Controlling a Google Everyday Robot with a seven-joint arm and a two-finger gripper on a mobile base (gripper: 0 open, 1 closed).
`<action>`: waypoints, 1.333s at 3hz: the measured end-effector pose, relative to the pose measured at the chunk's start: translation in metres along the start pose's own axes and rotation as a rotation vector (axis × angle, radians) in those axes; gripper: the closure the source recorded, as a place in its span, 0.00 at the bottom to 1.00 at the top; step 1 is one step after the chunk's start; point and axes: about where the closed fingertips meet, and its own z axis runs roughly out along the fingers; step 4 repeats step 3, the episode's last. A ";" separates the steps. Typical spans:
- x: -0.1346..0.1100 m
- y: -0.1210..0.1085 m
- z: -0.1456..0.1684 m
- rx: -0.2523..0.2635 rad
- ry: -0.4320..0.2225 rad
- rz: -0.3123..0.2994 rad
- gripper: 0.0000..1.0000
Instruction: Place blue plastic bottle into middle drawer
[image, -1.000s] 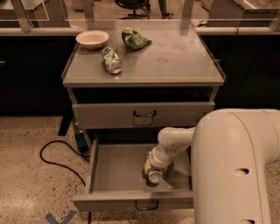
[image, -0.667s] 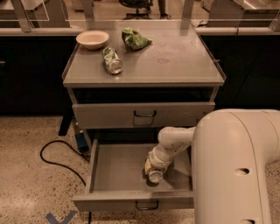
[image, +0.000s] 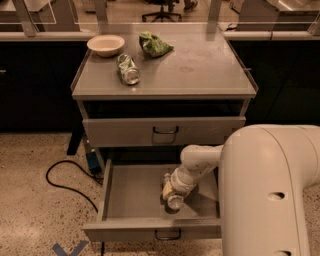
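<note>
One black cable (image: 64, 176) loops over the speckled floor at the left. On the smooth grey metal surface (image: 200, 67) of the cabinet there are three items:
- one round, shallow, pale bowl (image: 105, 44)
- just right of it, one crushed can-like container (image: 128, 69) lying on its side
- behind that, one crumpled green wrapper (image: 155, 44)

Two handled drawers are visible below. The upper drawer (image: 120, 132) is closed. The middle drawer (image: 134, 192), a wide, shallow grey tray, is pulled out.

The blue plastic bottle (image: 174, 201), one clear cylinder, lies inside the middle drawer, right of centre. The end effector (image: 172, 189) is down in the drawer, directly at the bottle. It is opening, releasing the bottle. The glossy white arm (image: 265, 190) fills the lower right.
</note>
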 end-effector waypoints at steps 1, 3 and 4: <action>0.000 0.000 0.000 0.000 0.000 0.000 0.12; 0.000 0.000 0.000 0.000 0.000 0.000 0.00; 0.000 0.000 0.000 0.000 0.000 0.000 0.00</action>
